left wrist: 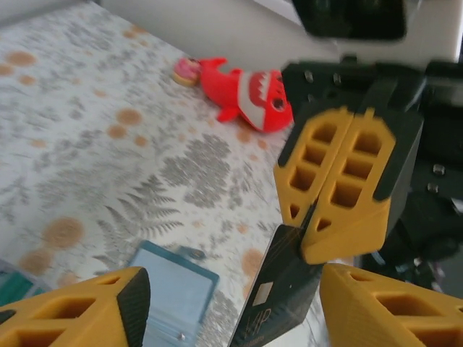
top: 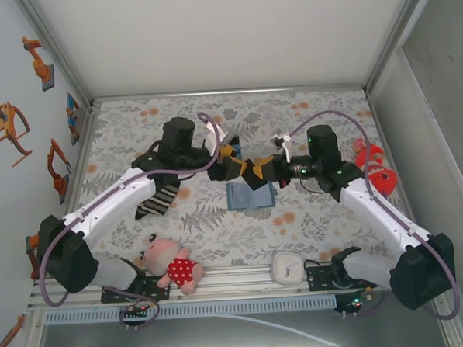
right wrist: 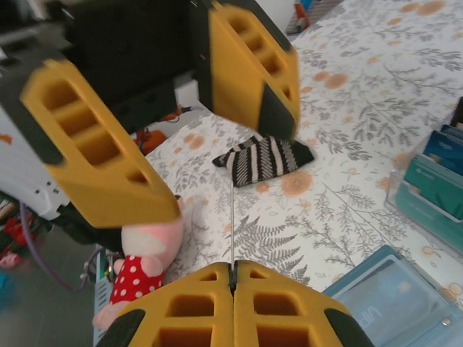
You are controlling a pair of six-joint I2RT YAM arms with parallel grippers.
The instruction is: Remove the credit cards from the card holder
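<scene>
While the right gripper (top: 256, 172) meets the left gripper (top: 235, 164) above the middle of the table (top: 322, 114), it pinches a black card (left wrist: 278, 296) between its two yellow fingers, which press flat together on the card's upper end. In the left wrist view the right gripper (left wrist: 311, 225) hangs with the card sloping down from its tips, a small pale chip on the card's face. In the right wrist view the same card (right wrist: 232, 224) is seen edge-on as a thin line rising from the right gripper (right wrist: 233, 269).

The left gripper (left wrist: 233, 289) is spread wide, one finger on each side of the card and neither touching it. The right wrist view shows the left gripper (right wrist: 224, 166) the same way, with a broad gap between its fingers.

The card holder (top: 251, 197) lies open and flat on the table, just on the near side of the two grippers. Its steel-blue inner panel (left wrist: 173, 293) shows below the held card. Its corner (right wrist: 394, 303) sits beside the right gripper's fingers.

Teal cards (right wrist: 434, 177) stand in a clear box (right wrist: 396, 189) next to the card holder.

A striped sock (top: 157, 199) lies under the left arm. A red fish toy (top: 375, 170) sits by the right arm. A pink plush doll (top: 172, 262) rests at the near edge.
</scene>
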